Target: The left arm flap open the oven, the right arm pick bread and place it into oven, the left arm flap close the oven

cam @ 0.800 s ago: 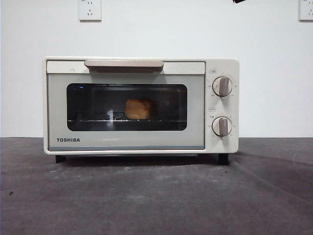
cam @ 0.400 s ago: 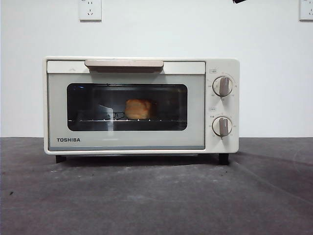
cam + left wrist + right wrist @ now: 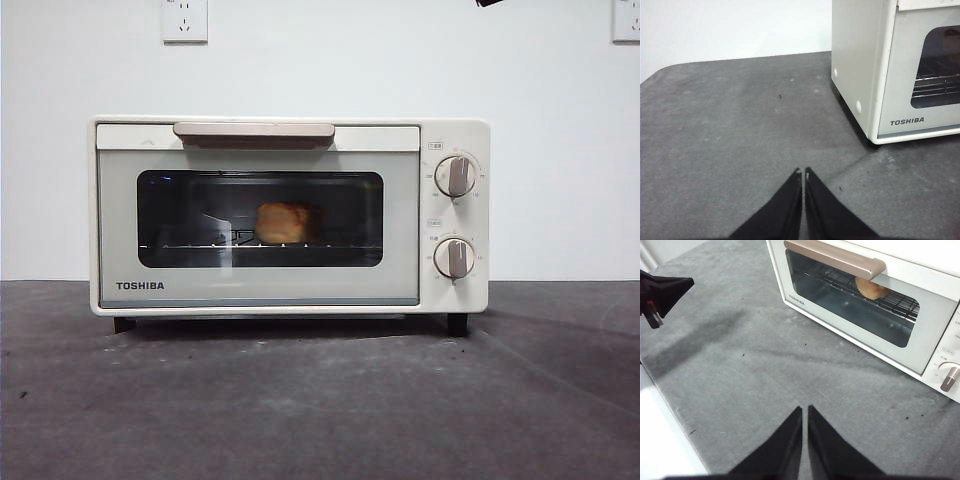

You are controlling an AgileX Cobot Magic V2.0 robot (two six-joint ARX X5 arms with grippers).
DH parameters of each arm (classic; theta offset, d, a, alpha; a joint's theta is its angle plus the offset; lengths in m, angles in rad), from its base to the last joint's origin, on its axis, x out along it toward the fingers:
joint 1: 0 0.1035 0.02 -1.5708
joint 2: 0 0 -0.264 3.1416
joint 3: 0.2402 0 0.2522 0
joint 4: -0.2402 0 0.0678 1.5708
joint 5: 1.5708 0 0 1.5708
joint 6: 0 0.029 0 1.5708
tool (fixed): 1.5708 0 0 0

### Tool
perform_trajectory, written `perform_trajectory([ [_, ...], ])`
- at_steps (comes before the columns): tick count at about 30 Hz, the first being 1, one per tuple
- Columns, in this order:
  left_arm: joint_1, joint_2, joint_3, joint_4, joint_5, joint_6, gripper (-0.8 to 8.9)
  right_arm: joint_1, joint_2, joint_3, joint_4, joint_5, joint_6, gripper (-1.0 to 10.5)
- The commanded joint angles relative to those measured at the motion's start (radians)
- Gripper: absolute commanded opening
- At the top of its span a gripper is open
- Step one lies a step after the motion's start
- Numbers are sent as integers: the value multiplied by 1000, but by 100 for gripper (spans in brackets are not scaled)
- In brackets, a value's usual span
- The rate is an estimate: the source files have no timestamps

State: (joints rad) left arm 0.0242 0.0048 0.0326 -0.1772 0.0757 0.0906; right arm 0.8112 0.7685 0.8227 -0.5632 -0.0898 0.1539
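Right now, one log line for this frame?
oven: door closed | bread: inside on rack | left gripper: shut, clear | right gripper: shut, clear

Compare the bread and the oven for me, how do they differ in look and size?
The bread is a lumpy golden-orange lump; the oven is a smooth, cream-white box with a dark glass window. The bread is far smaller, filling only a small part of the oven's window. The bread lies on the wire rack inside, while the oven stands on the dark table with its door shut. Neither is touched by a gripper.

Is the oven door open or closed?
Closed. The cream-white toaster oven has its door flat against the front, with the golden bread behind the dark glass.
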Motion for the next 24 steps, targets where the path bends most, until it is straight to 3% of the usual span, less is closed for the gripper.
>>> perform_trajectory([
  [1, 2, -2, -21, -3, -2, -1, 16, 10, 8, 9, 10, 2, 2, 14],
  [4, 2, -2, -21, -3, -2, -1, 16, 10, 6, 9, 9, 2, 2, 14],
  [9, 2, -2, -21, -3, -2, -1, 16, -60, -53, 9, 13, 19, -66, 14],
  [15, 2, -2, -21, -3, -2, -1, 16, -281, -176, -44, 100, 12, -92, 14],
  [24, 2, -2, -21, -3, -2, -1, 16, -626, -436, -312, 353, 13, -91, 14],
])
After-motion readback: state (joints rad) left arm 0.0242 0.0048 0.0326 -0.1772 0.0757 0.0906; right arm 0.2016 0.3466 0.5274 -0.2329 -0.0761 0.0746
